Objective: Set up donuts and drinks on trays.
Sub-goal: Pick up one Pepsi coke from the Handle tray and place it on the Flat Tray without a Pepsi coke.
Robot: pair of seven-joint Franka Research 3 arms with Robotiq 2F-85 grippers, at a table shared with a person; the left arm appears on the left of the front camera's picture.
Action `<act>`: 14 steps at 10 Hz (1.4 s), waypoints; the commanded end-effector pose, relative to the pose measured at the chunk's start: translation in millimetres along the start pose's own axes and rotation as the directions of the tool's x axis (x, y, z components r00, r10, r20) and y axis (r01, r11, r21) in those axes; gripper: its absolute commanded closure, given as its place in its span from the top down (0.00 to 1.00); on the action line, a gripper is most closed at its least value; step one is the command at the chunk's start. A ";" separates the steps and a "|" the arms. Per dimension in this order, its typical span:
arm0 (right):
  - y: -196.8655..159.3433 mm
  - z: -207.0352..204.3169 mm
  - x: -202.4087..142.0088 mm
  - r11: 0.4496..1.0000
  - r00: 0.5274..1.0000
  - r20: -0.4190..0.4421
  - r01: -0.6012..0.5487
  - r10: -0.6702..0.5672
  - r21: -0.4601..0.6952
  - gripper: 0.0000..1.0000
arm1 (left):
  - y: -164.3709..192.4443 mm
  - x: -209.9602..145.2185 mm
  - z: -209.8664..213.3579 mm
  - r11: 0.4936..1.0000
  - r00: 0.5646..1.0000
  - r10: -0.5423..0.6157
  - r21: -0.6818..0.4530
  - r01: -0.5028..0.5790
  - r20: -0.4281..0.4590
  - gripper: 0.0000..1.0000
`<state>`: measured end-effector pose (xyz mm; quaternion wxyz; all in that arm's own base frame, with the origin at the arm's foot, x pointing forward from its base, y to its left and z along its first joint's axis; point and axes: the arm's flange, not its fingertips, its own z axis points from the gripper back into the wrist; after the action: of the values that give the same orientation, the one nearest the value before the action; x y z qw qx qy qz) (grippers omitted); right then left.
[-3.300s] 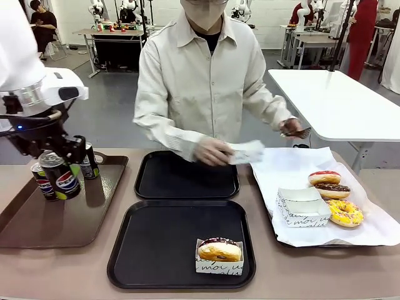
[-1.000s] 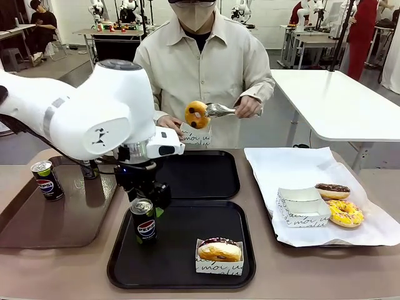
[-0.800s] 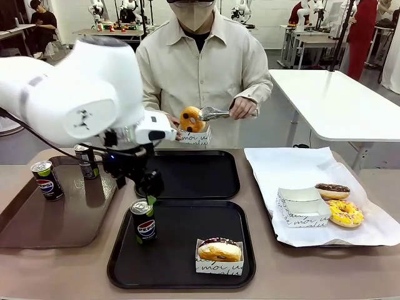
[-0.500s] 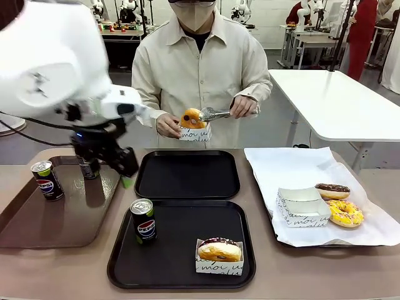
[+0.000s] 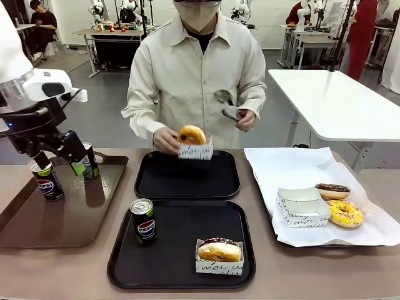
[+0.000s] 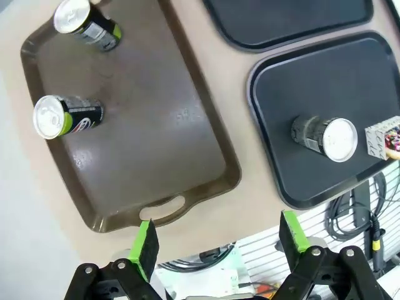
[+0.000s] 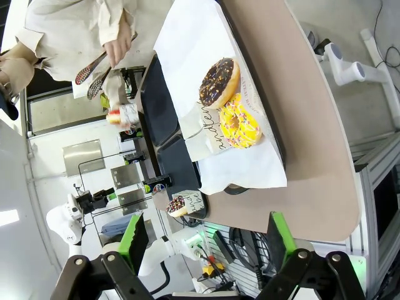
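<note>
Left gripper [image 5: 60,164] hangs spread wide and empty at the brown tray [image 5: 37,231], high up and away from one Pepsi can [image 5: 46,180] and a second can [image 5: 88,160]. A third can [image 5: 143,220] stands well apart on the near black tray [image 5: 181,278], left of a sleeved donut [image 5: 219,253]. Right gripper [image 7: 206,232] is spread too, holding nothing. The person's hand [image 5: 164,139] holds a golden donut [image 5: 192,135] in its sleeve above the far black tray [image 5: 187,187]

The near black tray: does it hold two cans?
No, the near tray holds one can and one sleeved donut.
</note>
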<state>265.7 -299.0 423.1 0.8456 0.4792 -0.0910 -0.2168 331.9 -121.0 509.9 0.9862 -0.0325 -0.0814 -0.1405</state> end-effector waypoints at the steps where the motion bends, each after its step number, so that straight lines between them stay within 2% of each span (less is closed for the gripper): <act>1: 0.4 1.3 -1.9 1.000 1.000 -0.012 0.006 -0.006 -0.001 1.00 | -10.8 1.3 3.9 1.000 1.000 -0.028 -0.002 0.028 -0.003 1.00; 8: 0.4 1.3 -1.9 1.000 1.000 -0.012 0.006 -0.006 -0.001 1.00 | -10.0 1.2 2.1 1.000 1.000 -0.022 0.014 0.022 0.004 1.00; 9: 0.4 1.3 -1.9 1.000 1.000 -0.012 0.006 -0.006 -0.001 1.00 | 17.9 13.1 -1.0 0.996 0.998 0.041 0.073 -0.043 0.041 1.00; 10: 0.4 1.3 -1.9 1.000 1.000 -0.012 0.006 -0.006 -0.001 1.00 | 43.7 11.3 -11.0 0.993 0.995 0.086 0.076 -0.090 0.058 1.00; 11: 0.4 1.3 -1.9 1.000 1.000 -0.012 0.006 -0.006 -0.001 1.00 | 83.8 35.7 -13.3 0.985 0.989 0.137 0.104 -0.141 0.048 1.00; 12: 0.4 1.3 -1.9 1.000 1.000 -0.012 0.006 -0.006 -0.001 1.00 | 114.2 44.9 -19.8 0.968 0.975 0.211 0.120 -0.219 0.075 1.00; 14: 0.4 1.3 -1.9 1.000 1.000 -0.012 0.006 -0.006 -0.001 1.00 | 152.7 52.6 -36.4 0.957 0.958 0.280 0.061 -0.284 0.067 1.00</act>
<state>265.7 -299.0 423.1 0.8456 0.4793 -0.0910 -0.2169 414.2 13.3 477.9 0.9938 -0.0001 -0.1115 0.0013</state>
